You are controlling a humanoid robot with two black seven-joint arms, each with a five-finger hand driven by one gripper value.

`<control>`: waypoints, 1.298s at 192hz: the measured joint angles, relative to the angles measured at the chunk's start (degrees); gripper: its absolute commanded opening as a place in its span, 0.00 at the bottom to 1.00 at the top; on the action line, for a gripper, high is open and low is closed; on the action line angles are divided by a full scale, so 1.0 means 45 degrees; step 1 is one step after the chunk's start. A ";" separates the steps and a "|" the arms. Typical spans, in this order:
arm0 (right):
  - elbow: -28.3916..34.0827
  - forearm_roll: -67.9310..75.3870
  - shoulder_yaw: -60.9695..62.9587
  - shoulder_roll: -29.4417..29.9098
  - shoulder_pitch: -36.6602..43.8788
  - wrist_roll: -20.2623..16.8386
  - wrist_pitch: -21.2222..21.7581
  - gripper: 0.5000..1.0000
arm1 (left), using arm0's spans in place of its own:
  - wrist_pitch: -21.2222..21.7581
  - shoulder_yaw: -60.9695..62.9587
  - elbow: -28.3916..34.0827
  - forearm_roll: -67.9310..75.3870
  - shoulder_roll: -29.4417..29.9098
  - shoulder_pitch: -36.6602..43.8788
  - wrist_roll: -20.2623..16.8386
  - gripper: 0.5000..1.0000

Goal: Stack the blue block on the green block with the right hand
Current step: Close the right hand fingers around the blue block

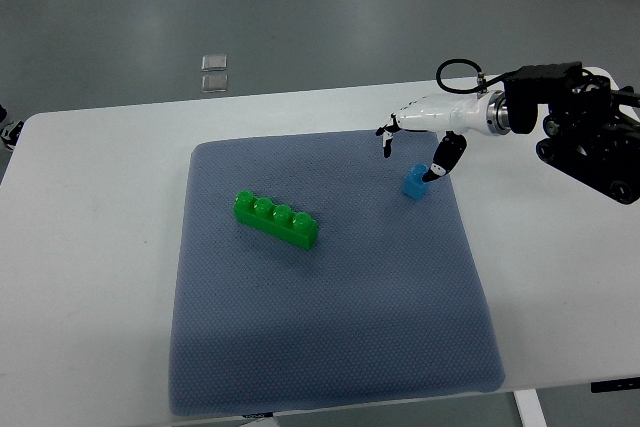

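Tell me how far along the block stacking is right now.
Nothing is stacked yet. The right hand is at the blue block, thumb touching its top, fingers spread, no firm grasp visible. The block sits on the blue mat, apart from the green block. Left: grasp, carry left, set on green.

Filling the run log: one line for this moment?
right hand open at blue block, not gripping | block on mat | green block apart, bare

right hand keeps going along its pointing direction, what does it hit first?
The right hand points toward picture left. The blue block sits beside its thumb, off that line; the green block lies well nearer. Likely only bare mat, though depth is unclear.
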 measured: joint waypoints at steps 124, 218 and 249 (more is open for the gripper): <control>-0.0405 -0.0213 -0.1016 0.0115 -0.0567 0.0037 -0.1954 0.82 | -0.0006 0.0008 0.0000 0.0000 0.0000 0.0000 0.0002 1.00; -0.0754 -0.0436 -0.1530 0.0134 -0.0613 0.0070 -0.2818 0.81 | -0.0005 -0.0005 0.0000 0.0000 0.0000 0.0000 0.0002 1.00; -0.0788 -0.0441 -0.1544 0.0134 -0.0636 0.0079 -0.2839 0.80 | -0.0002 -0.0004 0.0000 0.0000 0.0000 0.0000 0.0002 1.00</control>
